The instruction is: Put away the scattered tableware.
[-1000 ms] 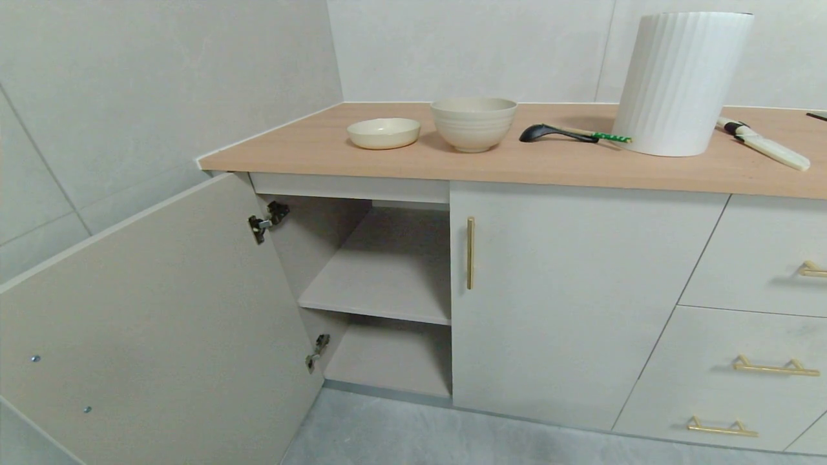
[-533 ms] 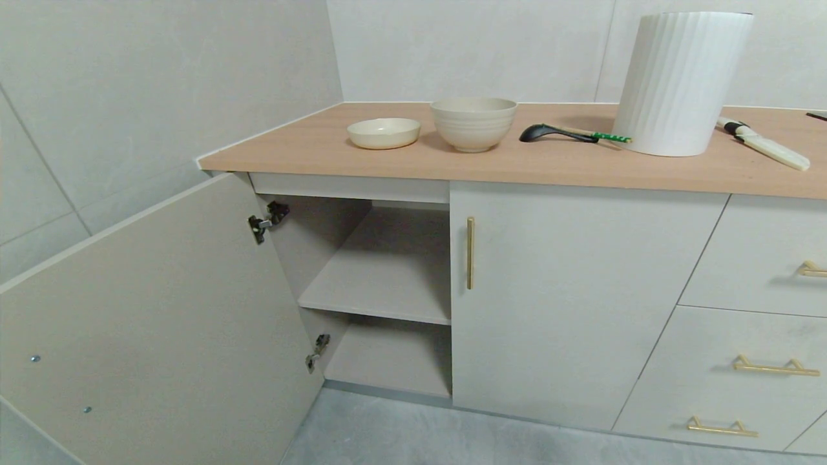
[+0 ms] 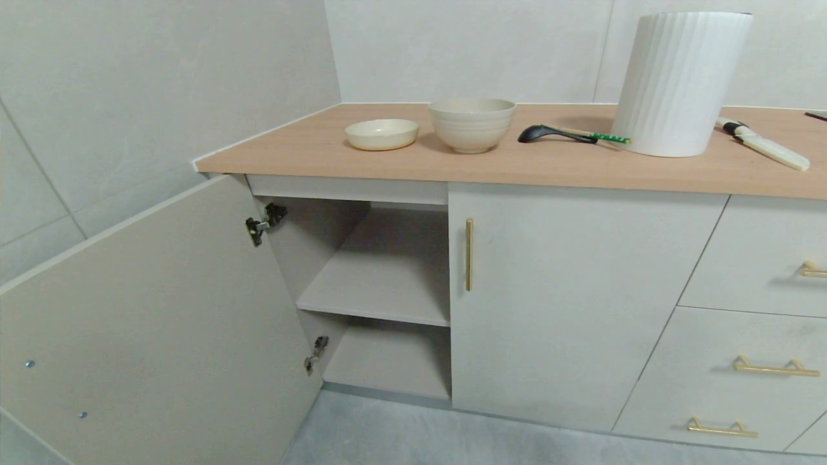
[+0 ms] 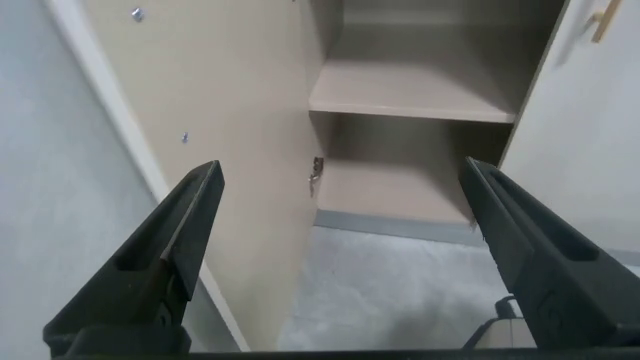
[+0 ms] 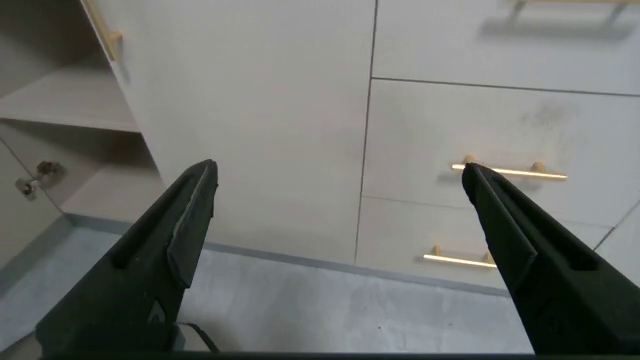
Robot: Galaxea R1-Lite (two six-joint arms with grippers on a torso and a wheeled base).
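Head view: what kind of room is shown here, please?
Probably a kitchen: a wooden countertop over pale cabinets with brass handles, and a shallow bowl, a deep bowl and a black ladle lying on it.

We're in a kitchen here: tiled walls [image 3: 161, 97], a wooden worktop [image 3: 310, 152] over pale cabinets [image 3: 568, 290] with brass-handled drawers [image 3: 743, 342], and a bowl [image 3: 472, 123], a dish [image 3: 381, 134] and a ladle [image 3: 555, 134] on top.

From the head, we are looking forward and down over the worktop [image 3: 517, 169] onto the cabinet fronts [image 3: 568, 297], standing a little off; from the left wrist, we are facing low into the open cupboard [image 4: 420, 160], close beside its door [image 4: 240, 100]; from the right wrist, we are facing the drawers [image 5: 500, 130]; all three are sharing the cupboard's shelf [image 3: 381, 284].
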